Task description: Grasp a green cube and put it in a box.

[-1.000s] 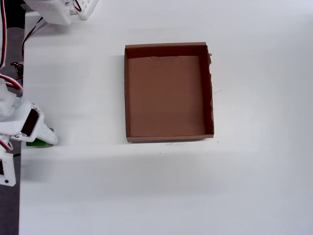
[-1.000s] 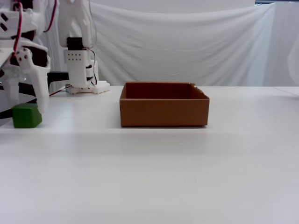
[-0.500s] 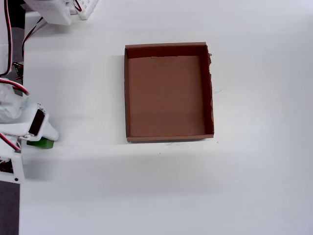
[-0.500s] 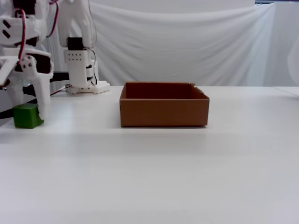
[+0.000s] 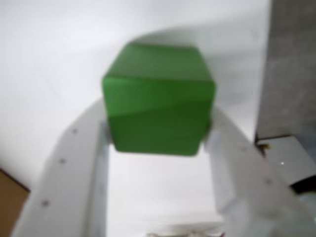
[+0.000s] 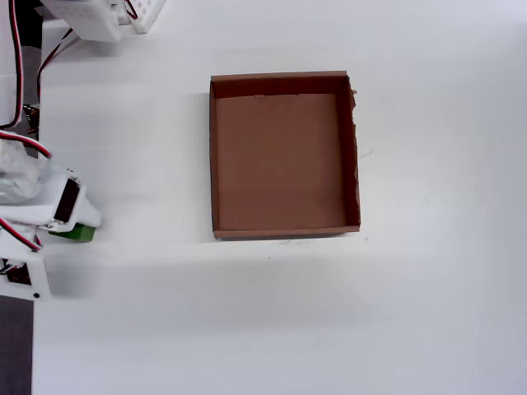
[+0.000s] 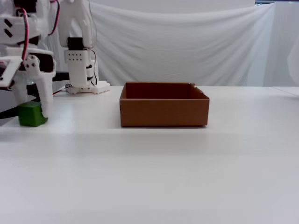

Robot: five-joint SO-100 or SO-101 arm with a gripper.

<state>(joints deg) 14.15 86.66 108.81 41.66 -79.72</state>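
The white 2-finger end effector (image 5: pixel 158 136) is clamped on the small bright-green matte cube (image 5: pixel 158 98), low over the white counter (image 7: pixel 154 172). The cube sits at the fingertips, so it might slip during travel. The shallow brown cardboard box (image 7: pixel 163 111) waits well to the end effector's right in the fixed view.

The jaws have closed in around the green cube (image 7: pixel 32 114), nudging it slightly toward the box (image 7: pixel 163 111).

The small matte cube (image 5: pixel 158 101) between the white plastic claw's (image 5: pixel 157 140) fingers is bright green, plain on every face. The shallow cardboard box (image 6: pixel 284 154) is uniform brown. The tabletop (image 7: pixel 163 168) and draped backdrop cloth (image 7: pixel 187 46) are white.
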